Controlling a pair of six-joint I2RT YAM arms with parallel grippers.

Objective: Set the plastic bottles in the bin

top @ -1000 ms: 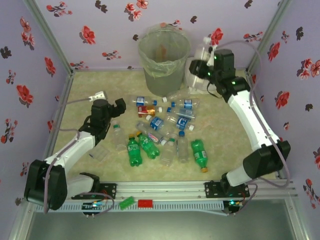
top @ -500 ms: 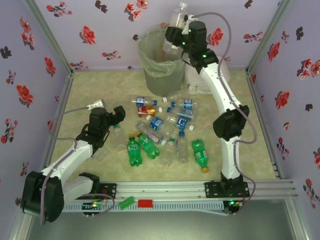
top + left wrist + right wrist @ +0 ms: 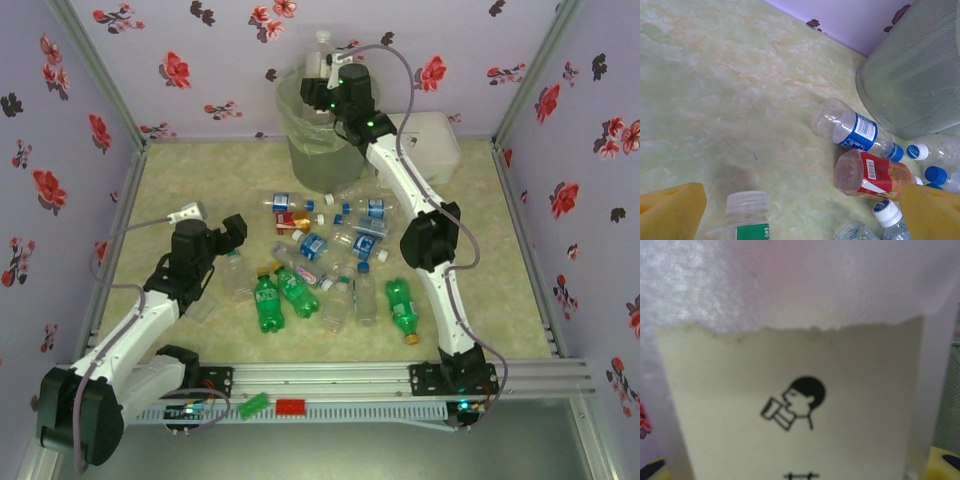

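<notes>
Moved since earlier: right arm has swung leftward from the table's far right corner and now reaches over the bin; left arm has crept a little toward the pile.
Right gripper (image 3: 322, 84): pinching the held bottle (image 3: 319, 58), whose pale label with a drinking figure sits close up in the right wrist view (image 3: 800, 390).
Held bottle's axis: upright, cap at the top.
Key relation: bottle hangs above the far side of the bin's (image 3: 300, 150) bagged rim, seemingly over the mouth, so the bin lies straight below the gripper.
Next move, as I judge it: let go; the drop should land inside if the bottle is truly within the rim line.
Bin's place: middle of the table's (image 3: 170, 190) far edge.
Left gripper (image 3: 234, 230): spread, yellow fingers (image 3: 670, 212) either side of a white-capped bottle (image 3: 747, 216).
That bottle's axis: lying flat, cap pointing toward the far edge.
Loose bottles (image 3: 330, 262): scattered at mid-table, between the arms; the left arm is nearer them.
</notes>
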